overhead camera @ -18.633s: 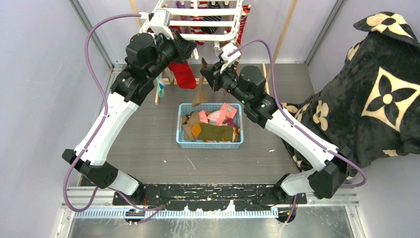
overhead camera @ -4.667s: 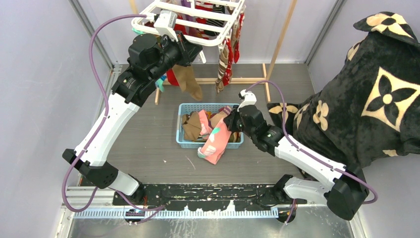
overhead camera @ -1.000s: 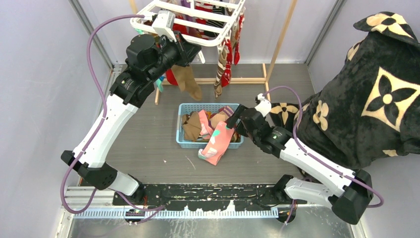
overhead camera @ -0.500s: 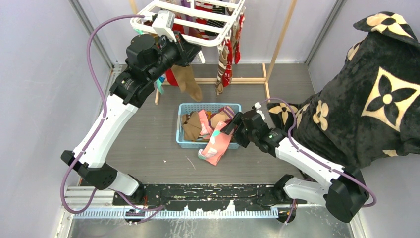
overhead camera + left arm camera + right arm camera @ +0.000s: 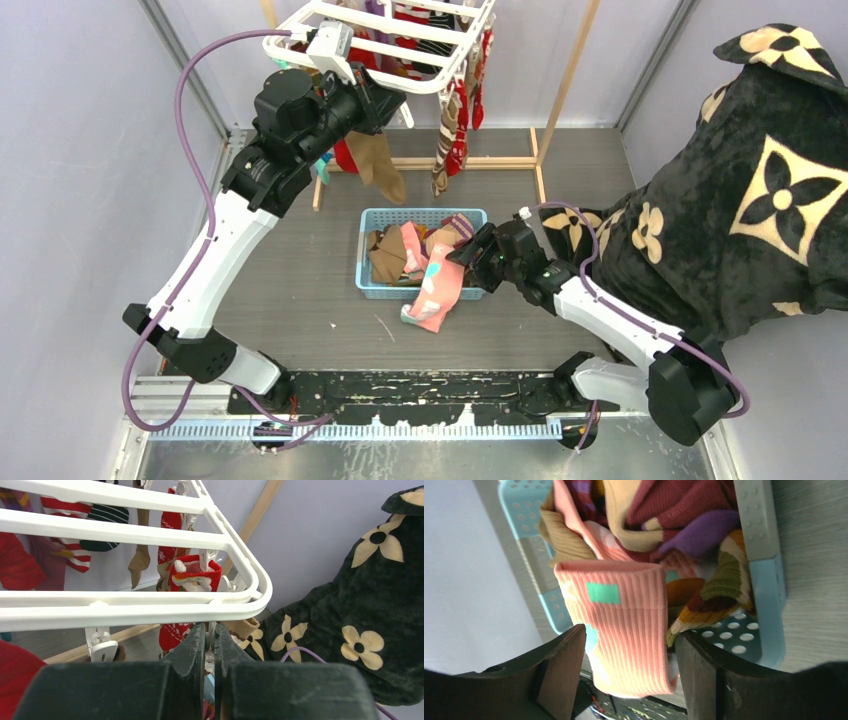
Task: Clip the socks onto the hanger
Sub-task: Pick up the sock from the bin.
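Note:
The white hanger (image 5: 400, 50) hangs at the back with several socks clipped on it. My left gripper (image 5: 390, 100) is under its front corner rim (image 5: 150, 605), shut (image 5: 209, 630) on a thin white clip. A brown sock (image 5: 380, 165) hangs just below it, its cuff (image 5: 242, 627) beside my fingertip. A pink sock with teal patches (image 5: 435, 290) is draped over the front rim of the blue basket (image 5: 368, 290). My right gripper (image 5: 462, 258) is open (image 5: 630, 635), one finger on each side of the pink sock's ribbed cuff (image 5: 629, 595), with gaps on both sides.
The basket (image 5: 764, 580) holds several more socks in brown, maroon, purple and olive. A large black floral blanket (image 5: 760, 180) fills the right side, close behind my right arm. A pale wooden frame (image 5: 470, 162) stands under the hanger.
My right gripper has moved left and down onto the pink sock at the basket's front rim, and its jaws have opened wide. The left arm has not moved.

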Tool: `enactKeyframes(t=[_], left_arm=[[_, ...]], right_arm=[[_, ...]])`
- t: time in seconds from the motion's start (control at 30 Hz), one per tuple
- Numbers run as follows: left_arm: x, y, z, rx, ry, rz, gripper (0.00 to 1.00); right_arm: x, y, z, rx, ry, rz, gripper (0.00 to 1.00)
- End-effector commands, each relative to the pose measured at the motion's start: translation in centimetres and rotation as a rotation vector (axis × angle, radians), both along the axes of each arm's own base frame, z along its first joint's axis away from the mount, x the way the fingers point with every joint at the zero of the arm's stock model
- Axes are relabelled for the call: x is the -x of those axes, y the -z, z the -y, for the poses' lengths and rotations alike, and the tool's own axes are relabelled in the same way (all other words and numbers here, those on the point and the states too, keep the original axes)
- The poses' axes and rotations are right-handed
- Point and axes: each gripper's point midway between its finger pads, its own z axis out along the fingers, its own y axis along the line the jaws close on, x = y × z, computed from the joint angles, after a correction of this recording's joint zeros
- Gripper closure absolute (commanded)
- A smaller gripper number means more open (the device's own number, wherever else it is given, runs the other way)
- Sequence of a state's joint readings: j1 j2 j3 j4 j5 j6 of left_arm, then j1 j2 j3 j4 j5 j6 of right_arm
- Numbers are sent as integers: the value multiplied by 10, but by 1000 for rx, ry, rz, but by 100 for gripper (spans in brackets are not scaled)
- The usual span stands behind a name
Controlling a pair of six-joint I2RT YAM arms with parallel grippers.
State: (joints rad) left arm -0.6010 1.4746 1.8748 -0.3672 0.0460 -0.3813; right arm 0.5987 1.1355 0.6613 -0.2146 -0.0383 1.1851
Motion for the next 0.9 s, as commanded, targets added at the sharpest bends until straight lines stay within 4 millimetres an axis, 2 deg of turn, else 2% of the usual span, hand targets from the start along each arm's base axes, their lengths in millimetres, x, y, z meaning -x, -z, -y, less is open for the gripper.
enactKeyframes(t=[0.0,0.17,0.4,0.67,0.87], left_arm=[[10,-21,-9,23,-6,53,100],[9,-20,-10,22,-8,50,100],[9,-19,-9,19,-7,50,100],[9,-18,-9,17,-6,48,100],[10,-18,-9,19,-4,48,100]], right_arm=[[-17,-33,-8,-188,22,94,33],[-22,-30,-21,-358,23,83,36],[-20,-33,-38,-456,-49,67,38],[-12,-57,-33,-499,-67,128,44],[-4,-55,-18,-358,-67,150,50]])
